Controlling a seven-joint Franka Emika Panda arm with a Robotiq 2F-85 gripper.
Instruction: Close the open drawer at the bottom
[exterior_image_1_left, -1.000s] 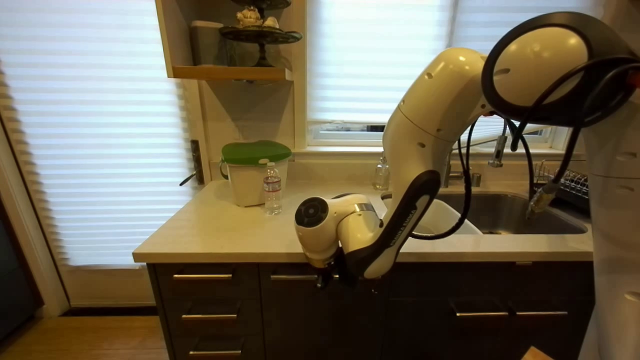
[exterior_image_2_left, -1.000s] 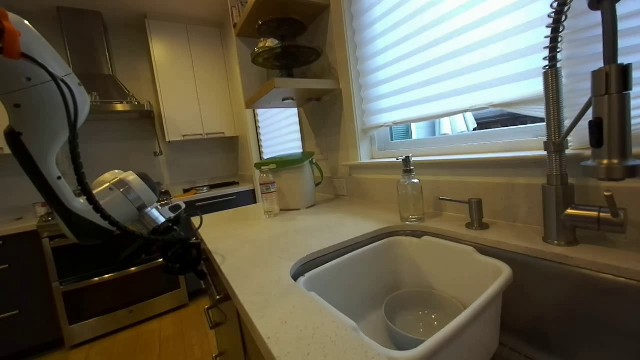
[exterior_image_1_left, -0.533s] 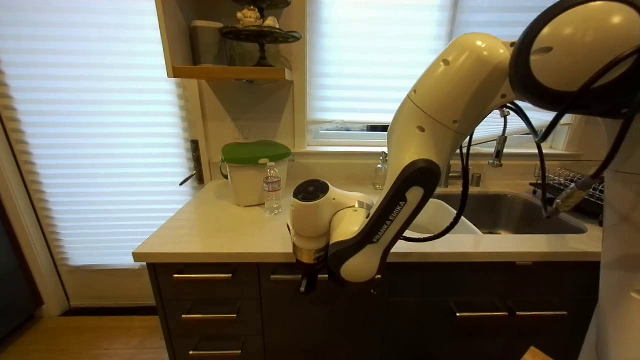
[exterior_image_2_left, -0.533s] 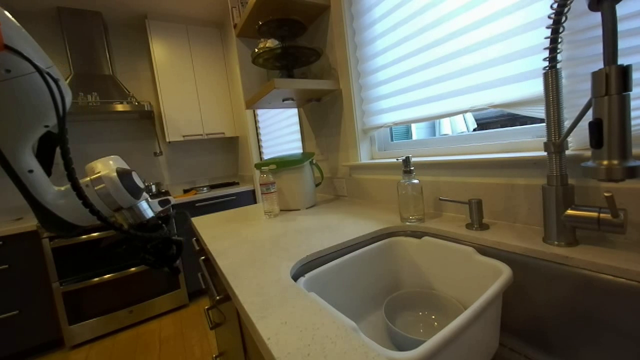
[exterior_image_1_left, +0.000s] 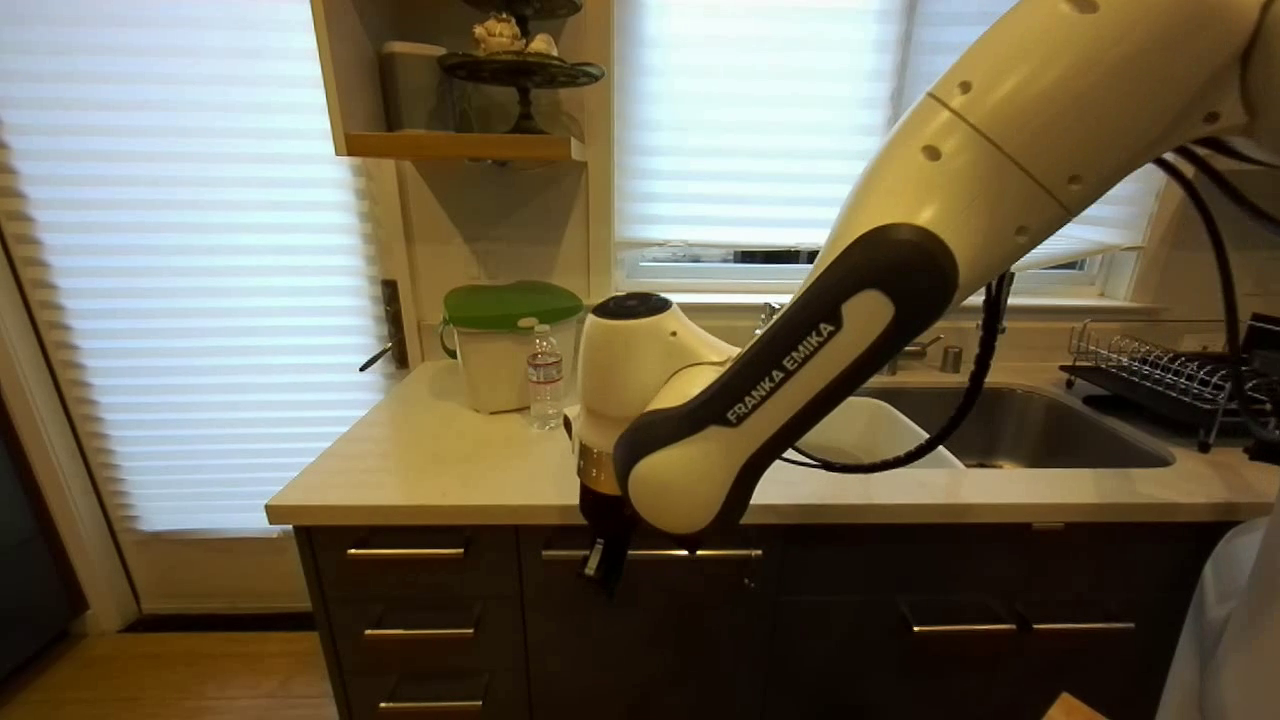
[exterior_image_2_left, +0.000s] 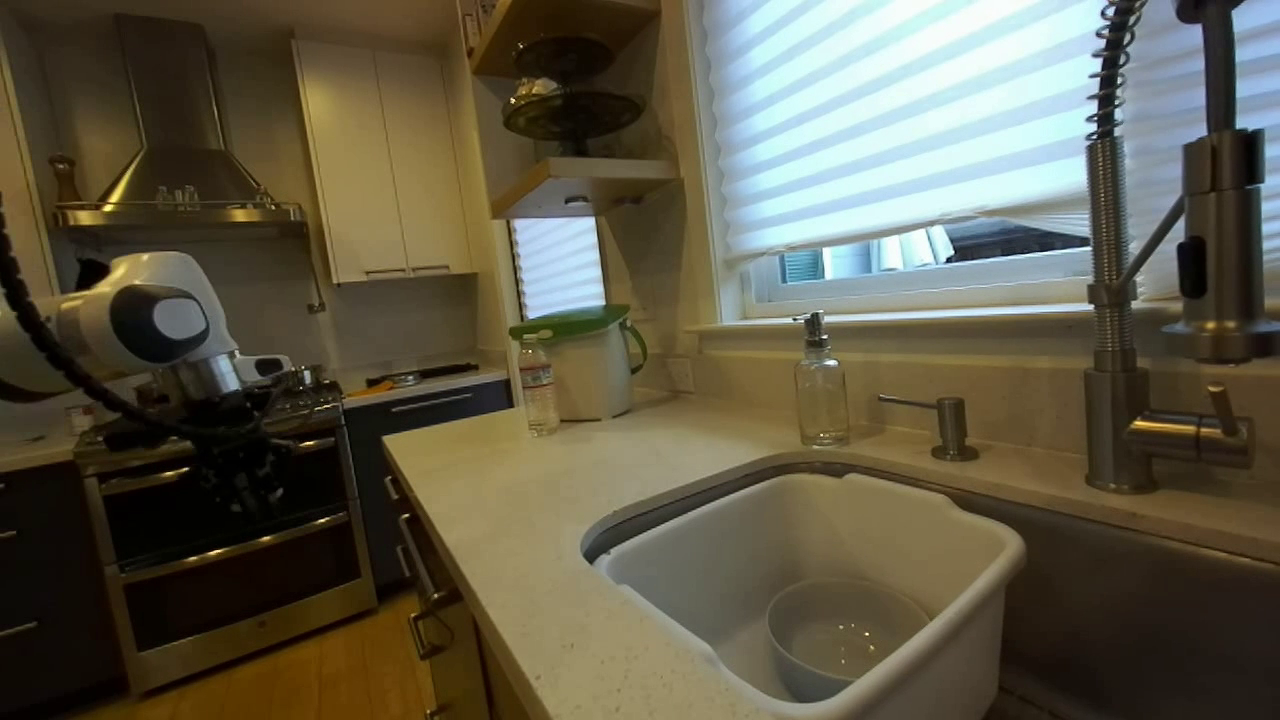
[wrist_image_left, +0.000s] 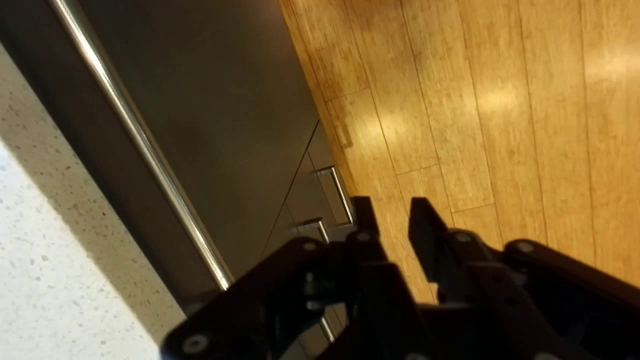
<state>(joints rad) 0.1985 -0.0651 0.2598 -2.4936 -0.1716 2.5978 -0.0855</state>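
Observation:
The drawer is the tall, wide dark brown front (exterior_image_1_left: 650, 640) under the counter, with a long bar handle (exterior_image_1_left: 725, 553). Its front looks flush with its neighbours, and no bins show inside it. In the wrist view its dark front (wrist_image_left: 220, 100) and long handle (wrist_image_left: 145, 142) lie to the left of the fingers. My gripper (exterior_image_1_left: 598, 572) hangs pointing down in front of the drawer's upper part. It also shows in an exterior view (exterior_image_2_left: 245, 490), apart from the cabinets. In the wrist view the gripper (wrist_image_left: 391, 207) has its fingers apart with only floor between them.
Shallow drawers with bar handles (exterior_image_1_left: 418, 632) stand beside the tall front. The counter edge (exterior_image_1_left: 430, 514) is just above. A water bottle (exterior_image_1_left: 546, 380) and a green-lidded bin (exterior_image_1_left: 500, 360) stand on the counter. A white tub (exterior_image_2_left: 960, 640) sits in the sink.
The arm has drawn back from the cabinet front and the wrist has risen. The gripper has turned to point down and shifted left in both exterior views. The drawer front looks unmoved.

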